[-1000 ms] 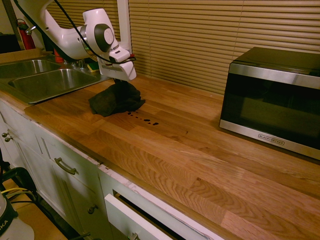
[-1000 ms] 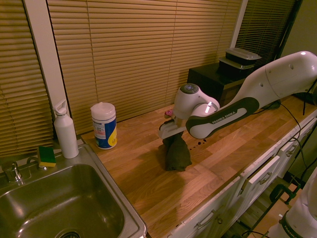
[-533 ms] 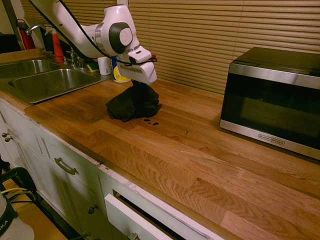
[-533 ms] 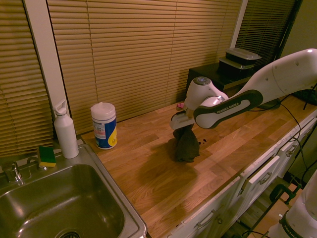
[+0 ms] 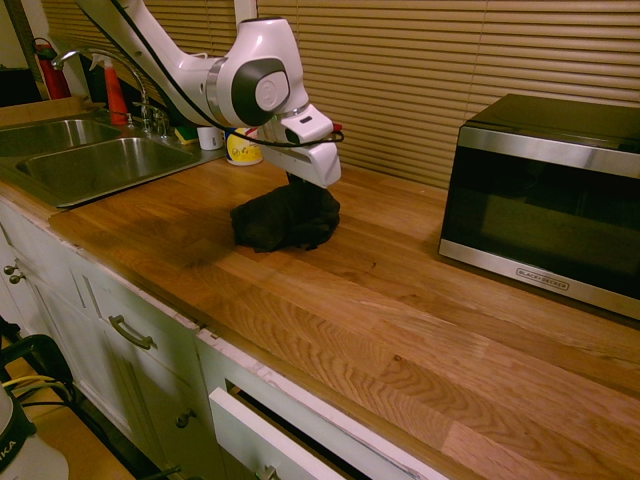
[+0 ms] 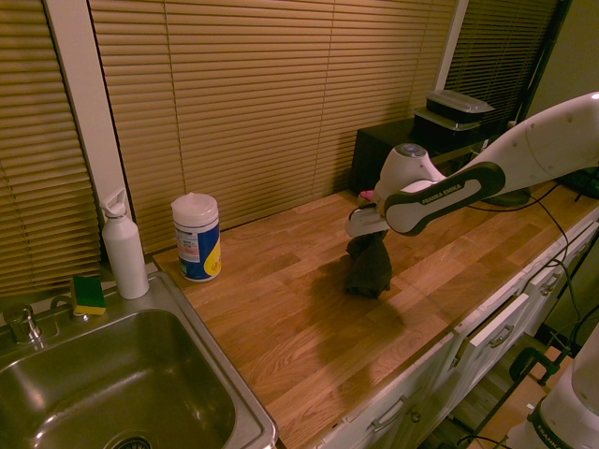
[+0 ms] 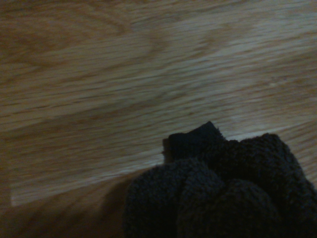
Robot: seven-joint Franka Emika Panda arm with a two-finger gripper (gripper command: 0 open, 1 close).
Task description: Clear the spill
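A large dark cloth rag [image 5: 285,222] lies bunched on the wooden counter [image 5: 400,300], and my gripper [image 5: 303,190] presses down into its top, shut on it. The second exterior view shows the same rag [image 6: 368,268] hanging below the gripper [image 6: 367,241] and resting on the wood. No dark drops of the spill show in any view; the spot where they lay is under the rag. In the wrist view the rag [image 7: 223,198] fills one corner, with bare wood grain beside it.
A microwave [image 5: 545,200] stands at the counter's right end. The steel sink [image 5: 90,160] is at the left, with a wipes canister [image 6: 197,237], a white spray bottle [image 6: 124,245] and a sponge [image 6: 89,295] near it. The counter's front edge runs above white drawers.
My gripper has dragged the rag along the counter toward the microwave, over the dark drops. The drops seen earlier beside the rag no longer show.
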